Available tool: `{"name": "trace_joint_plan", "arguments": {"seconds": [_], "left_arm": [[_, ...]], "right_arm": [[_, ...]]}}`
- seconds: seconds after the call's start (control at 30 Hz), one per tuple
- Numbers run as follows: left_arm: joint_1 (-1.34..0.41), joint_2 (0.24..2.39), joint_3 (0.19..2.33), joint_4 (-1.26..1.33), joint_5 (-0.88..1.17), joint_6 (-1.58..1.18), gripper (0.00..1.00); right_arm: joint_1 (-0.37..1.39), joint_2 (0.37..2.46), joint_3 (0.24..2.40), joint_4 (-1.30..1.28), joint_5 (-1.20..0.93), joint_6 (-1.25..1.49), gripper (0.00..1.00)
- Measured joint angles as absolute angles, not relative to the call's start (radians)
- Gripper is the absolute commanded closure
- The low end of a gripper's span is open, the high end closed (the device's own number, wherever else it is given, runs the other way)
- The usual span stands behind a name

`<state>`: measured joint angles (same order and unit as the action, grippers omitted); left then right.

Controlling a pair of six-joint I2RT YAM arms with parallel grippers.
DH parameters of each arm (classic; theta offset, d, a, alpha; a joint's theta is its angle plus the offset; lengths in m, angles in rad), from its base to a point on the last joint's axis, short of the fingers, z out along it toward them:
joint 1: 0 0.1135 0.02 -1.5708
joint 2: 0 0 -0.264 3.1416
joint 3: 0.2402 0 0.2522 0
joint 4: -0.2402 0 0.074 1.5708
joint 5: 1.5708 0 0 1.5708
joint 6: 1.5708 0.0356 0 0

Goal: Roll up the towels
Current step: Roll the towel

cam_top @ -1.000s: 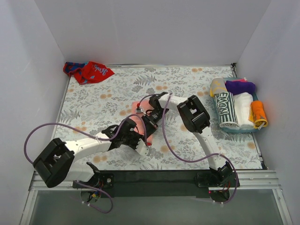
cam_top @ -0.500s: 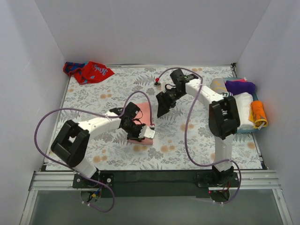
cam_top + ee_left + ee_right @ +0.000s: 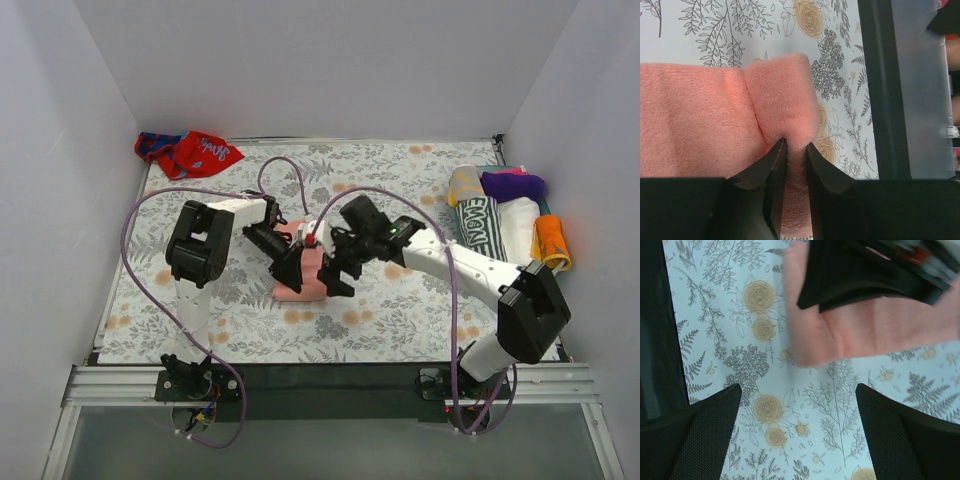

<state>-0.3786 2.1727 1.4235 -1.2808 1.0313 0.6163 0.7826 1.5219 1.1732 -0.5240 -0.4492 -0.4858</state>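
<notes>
A salmon-pink towel [image 3: 300, 290] lies partly folded mid-table on the flowered covering. My left gripper [image 3: 288, 268] reaches it from the left. In the left wrist view its jaws stand almost together, and the left gripper [image 3: 795, 150] is shut on a raised fold of the pink towel [image 3: 700, 115]. My right gripper [image 3: 335, 275] hovers just right of the towel. In the right wrist view the right gripper [image 3: 799, 405] is wide open over bare covering, with the pink towel [image 3: 865, 335] beyond its fingertips. A red and blue towel [image 3: 190, 152] lies crumpled in the back left corner.
A teal basket [image 3: 505, 277] at the right edge holds several rolled towels [image 3: 495, 225]. White walls close the table at the back and both sides. Purple cables loop above both arms. A black rail runs along the near edge.
My right gripper let go and opened wide, swung off to the back, then returned beside the towel. My left arm kept its pinch and held the towel roughly in place.
</notes>
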Motion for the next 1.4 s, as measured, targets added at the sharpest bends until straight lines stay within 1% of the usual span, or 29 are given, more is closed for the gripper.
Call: {"name": "trace_joint_plan", "arguments": {"seconds": [0.13,0.27,0.33,0.37,0.4,0.43,0.47,0.53,0.57,0.6,0.63,0.73,0.77,0.8,0.9,1.0,1.07,1.1,1.17,1.2,1.23,1.33,1.4], "left_arm": [[-0.368,2.24,1.483,-1.359,1.056,0.627,0.8],[-0.362,2.26,1.495,-1.38,1.069,0.628,0.79],[-0.362,2.261,1.495,-1.381,1.071,0.628,0.78],[-0.362,2.261,1.495,-1.38,1.071,0.628,0.77],[-0.362,2.262,1.495,-1.38,1.071,0.628,0.76],[-0.362,2.262,1.495,-1.38,1.071,0.629,0.76],[-0.362,2.262,1.494,-1.378,1.071,0.628,0.75],[-0.362,2.262,1.487,-1.372,1.071,0.628,0.69],[-0.361,2.26,1.48,-1.363,1.073,0.626,0.65],[-0.358,2.257,1.472,-1.35,1.075,0.624,0.63],[-0.354,2.251,1.462,-1.335,1.077,0.621,0.59],[-0.337,2.224,1.427,-1.306,1.078,0.612,0.53],[-0.334,2.21,1.416,-1.298,1.077,0.612,0.46],[-0.327,2.192,1.402,-1.29,1.076,0.611,0.43],[-0.268,2.112,1.363,-1.258,1.05,0.613,0.4],[-0.146,2.008,1.342,-1.208,1.035,0.609,0.38],[-0.042,1.917,1.316,-1.164,1.037,0.593,0.35],[0.001,1.878,1.3,-1.144,1.038,0.585,0.32],[0.103,1.773,1.251,-1.104,1.036,0.568,0.3],[0.143,1.714,1.216,-1.075,1.031,0.564,0.28],[0.166,1.652,1.176,-1.052,1.021,0.565,0.19],[0.136,1.406,0.996,-0.967,0.973,0.571,0.15],[0.036,1.214,0.878,-0.91,0.918,0.579,0.13]], "right_arm": [[0.932,1.555,1.111,-0.427,-0.341,-0.55,0.16],[0.999,1.628,1.075,-0.311,-0.233,-0.608,0.21],[1.027,1.675,1.059,-0.255,-0.188,-0.631,0.26],[1.037,1.693,1.051,-0.232,-0.174,-0.64,0.31],[1.045,1.712,1.047,-0.219,-0.16,-0.65,0.45],[1.051,1.731,1.045,-0.206,-0.147,-0.663,0.53],[1.056,1.748,1.045,-0.19,-0.127,-0.673,0.7],[1.06,1.77,1.047,-0.155,-0.092,-0.694,0.95],[1.057,1.771,1.05,-0.154,-0.091,-0.69,0.99],[1.055,1.768,1.051,-0.156,-0.093,-0.692,0.99],[1.055,1.768,1.051,-0.156,-0.096,-0.693,0.99],[1.05,1.766,1.051,-0.161,-0.128,-0.696,0.99],[1.046,1.765,1.052,-0.166,-0.144,-0.696,0.99],[1.039,1.765,1.058,-0.181,-0.168,-0.696,0.99],[1.005,1.769,1.089,-0.261,-0.264,-0.687,0.99],[0.959,1.814,1.163,-0.381,-0.392,-0.669,0.99],[0.934,1.861,1.225,-0.45,-0.466,-0.653,0.99],[0.918,1.891,1.262,-0.487,-0.509,-0.642,0.99],[0.891,1.954,1.343,-0.564,-0.585,-0.617,0.99],[0.878,1.989,1.382,-0.601,-0.621,-0.604,0.99],[0.865,2.022,1.422,-0.638,-0.655,-0.593,0.99],[0.832,2.128,1.541,-0.749,-0.757,-0.569,0.99],[0.813,2.198,1.612,-0.82,-0.825,-0.556,0.99]]}}
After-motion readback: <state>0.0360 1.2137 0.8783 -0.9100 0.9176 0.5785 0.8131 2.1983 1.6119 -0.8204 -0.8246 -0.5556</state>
